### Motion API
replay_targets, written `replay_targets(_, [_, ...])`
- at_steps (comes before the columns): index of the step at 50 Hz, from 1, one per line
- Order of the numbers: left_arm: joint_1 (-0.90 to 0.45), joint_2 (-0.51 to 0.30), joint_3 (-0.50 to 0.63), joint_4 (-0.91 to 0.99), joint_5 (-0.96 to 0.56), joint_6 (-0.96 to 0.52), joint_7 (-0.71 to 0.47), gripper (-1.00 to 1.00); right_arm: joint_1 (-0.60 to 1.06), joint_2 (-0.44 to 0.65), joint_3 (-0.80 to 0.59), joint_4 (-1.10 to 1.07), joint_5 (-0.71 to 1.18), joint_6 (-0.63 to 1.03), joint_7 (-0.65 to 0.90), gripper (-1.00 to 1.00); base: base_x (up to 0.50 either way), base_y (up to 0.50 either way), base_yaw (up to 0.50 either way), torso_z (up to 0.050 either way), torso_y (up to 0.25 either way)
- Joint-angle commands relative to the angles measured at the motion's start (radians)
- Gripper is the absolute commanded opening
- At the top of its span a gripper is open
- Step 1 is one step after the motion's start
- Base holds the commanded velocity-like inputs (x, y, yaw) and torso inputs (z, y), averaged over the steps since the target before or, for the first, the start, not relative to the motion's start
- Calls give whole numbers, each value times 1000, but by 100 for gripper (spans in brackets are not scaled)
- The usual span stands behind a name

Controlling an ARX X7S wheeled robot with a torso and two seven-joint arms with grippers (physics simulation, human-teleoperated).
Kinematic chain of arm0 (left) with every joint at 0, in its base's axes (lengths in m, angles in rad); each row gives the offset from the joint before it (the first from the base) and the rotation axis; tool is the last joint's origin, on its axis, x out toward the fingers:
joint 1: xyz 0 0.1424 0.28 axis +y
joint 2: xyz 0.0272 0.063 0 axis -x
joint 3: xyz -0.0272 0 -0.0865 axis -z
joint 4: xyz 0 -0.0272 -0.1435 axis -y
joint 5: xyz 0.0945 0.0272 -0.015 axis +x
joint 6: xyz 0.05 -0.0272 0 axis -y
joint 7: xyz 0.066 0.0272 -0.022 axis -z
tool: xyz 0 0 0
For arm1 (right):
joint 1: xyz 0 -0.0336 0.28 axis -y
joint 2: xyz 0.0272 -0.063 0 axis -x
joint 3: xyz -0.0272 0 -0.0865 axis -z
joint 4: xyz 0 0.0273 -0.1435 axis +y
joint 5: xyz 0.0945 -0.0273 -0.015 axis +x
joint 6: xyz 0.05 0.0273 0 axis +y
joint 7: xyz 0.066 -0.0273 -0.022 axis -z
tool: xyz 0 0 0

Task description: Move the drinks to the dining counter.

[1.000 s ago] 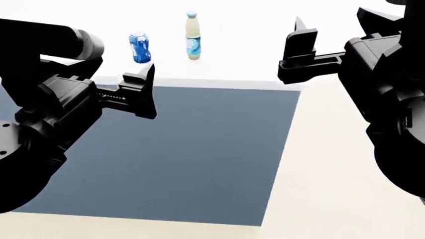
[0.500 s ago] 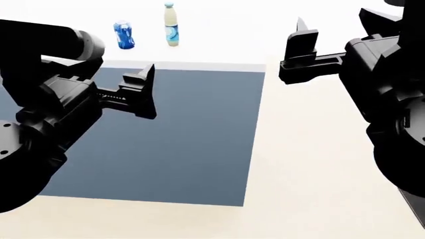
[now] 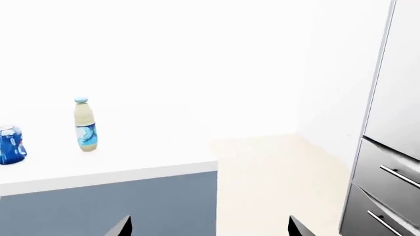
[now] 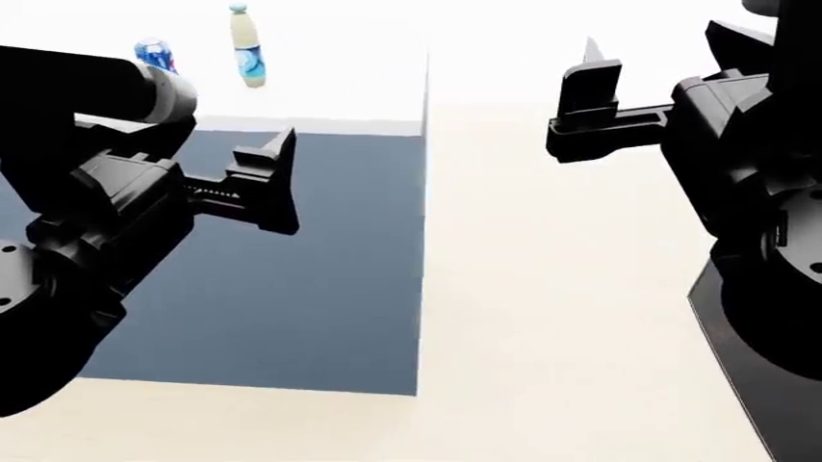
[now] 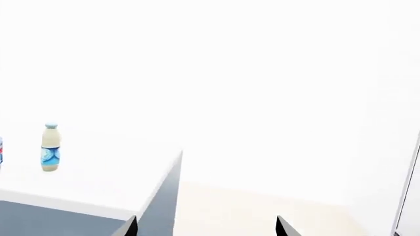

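The blue soda can (image 4: 152, 55) and the cream bottle (image 4: 248, 46) stand upright on the dining counter's white top (image 4: 341, 91), above its dark blue-grey panel (image 4: 321, 279). Both also show in the left wrist view, the can (image 3: 10, 145) beside the bottle (image 3: 85, 125). The right wrist view shows the bottle (image 5: 50, 147) on the counter top (image 5: 111, 184). The milk carton is out of view. My left gripper (image 4: 276, 178) is open and empty in front of the panel, short of the drinks. My right gripper (image 4: 588, 96) is open and empty over the floor, right of the counter's corner.
Beige floor (image 4: 552, 289) runs along the counter's right side. A tall grey unit with handled drawers (image 3: 387, 187) stands further right. White walls lie behind.
The head view has swung right: the counter, can and bottle have slid to the left of the picture and more floor shows. Both grippers keep their pose and stay open.
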Motion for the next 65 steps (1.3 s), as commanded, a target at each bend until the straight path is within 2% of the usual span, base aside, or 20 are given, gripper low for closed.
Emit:
replay_targets(1, [7,-8,-4,6,-3,5,-2,100,13,-1,-8,1,-1,16,16,100,514,-216,0,0,0])
replay_targets(7, [1,-4,1,-1,-1,5,1,100,17,-1,-7,3,-1,16,12,100,514,-216,0,0,0])
replay_targets(10, [1,-5,1,-2,0,6,1,100,46,1,-35,8,-22,65,70,100,182,-258,-143,0,0])
replay_targets(15, [14,-9,-3,-2,6,13,8,100,74,-15,-89,28,-20,140,86,100,3,-55,-12,0,0])
replay_targets(19, [13,-15,-7,4,-3,13,2,100,55,-10,-57,47,0,96,94,100,6,-116,-124,0,0])
replay_targets(65, [4,-7,15,-4,10,18,7,100,49,-4,-71,56,26,110,107,100,-32,-400,-435,0,0])
